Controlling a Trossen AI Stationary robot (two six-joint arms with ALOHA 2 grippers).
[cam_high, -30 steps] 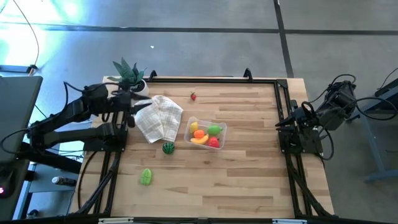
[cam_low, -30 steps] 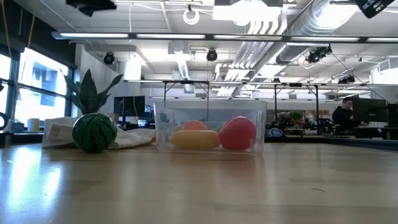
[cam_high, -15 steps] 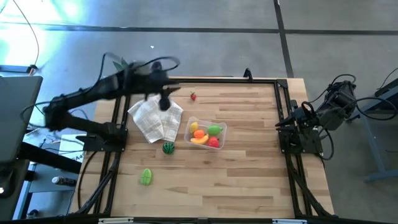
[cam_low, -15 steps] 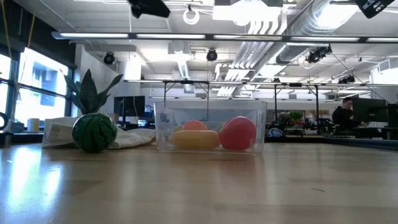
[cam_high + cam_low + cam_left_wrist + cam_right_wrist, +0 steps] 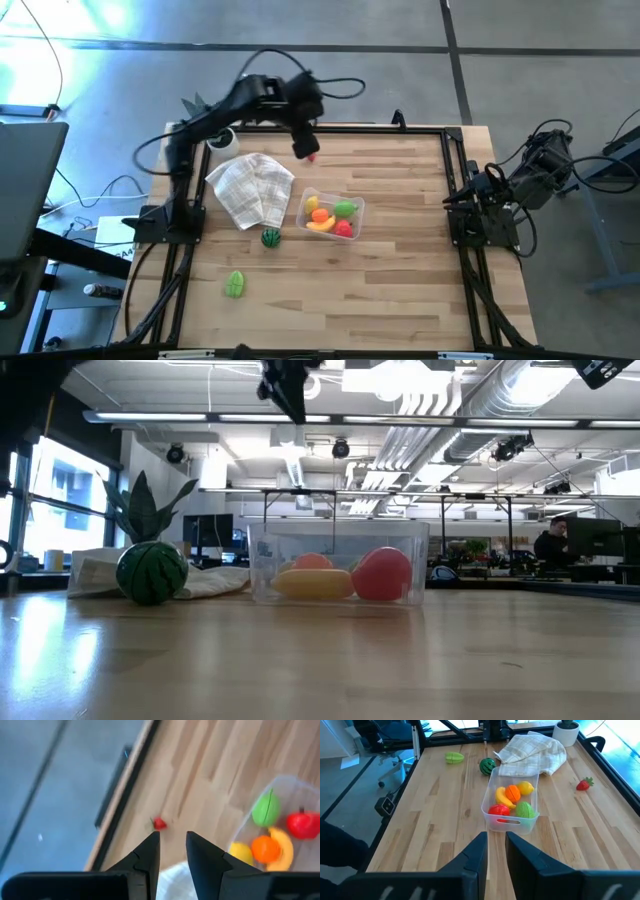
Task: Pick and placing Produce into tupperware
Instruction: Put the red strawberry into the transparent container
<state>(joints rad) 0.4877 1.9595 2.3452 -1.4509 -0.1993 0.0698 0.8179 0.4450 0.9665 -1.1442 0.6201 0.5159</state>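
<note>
A small red strawberry [image 5: 311, 155] lies on the wooden table near its far edge. My left gripper [image 5: 304, 148] hangs in the air right over it, pointing steeply down. Its fingers [image 5: 172, 845] are shut to a narrow slit with nothing between them, and the strawberry [image 5: 159, 823] shows just past their tips. The clear tupperware [image 5: 358, 205] stands mid-table holding a lemon, an orange, a banana, a green fruit and a red apple. My right gripper [image 5: 496, 842] waits at the table's right edge, shut and empty.
A checked cloth [image 5: 252, 188] lies crumpled left of the tupperware. A striped green melon ball [image 5: 270, 238] sits at its near corner, and a light green fruit [image 5: 235, 284] lies nearer the front. A potted plant [image 5: 212, 125] stands at the far left corner. The black frame rail [image 5: 400, 128] runs along the far edge.
My left arm has swung away from the table's left edge beside the plant and reached toward the right, passing over the cloth. It now hangs above the strawberry. Its gripper has tipped from nearly level to pointing steeply down. Nothing on the table has moved.
</note>
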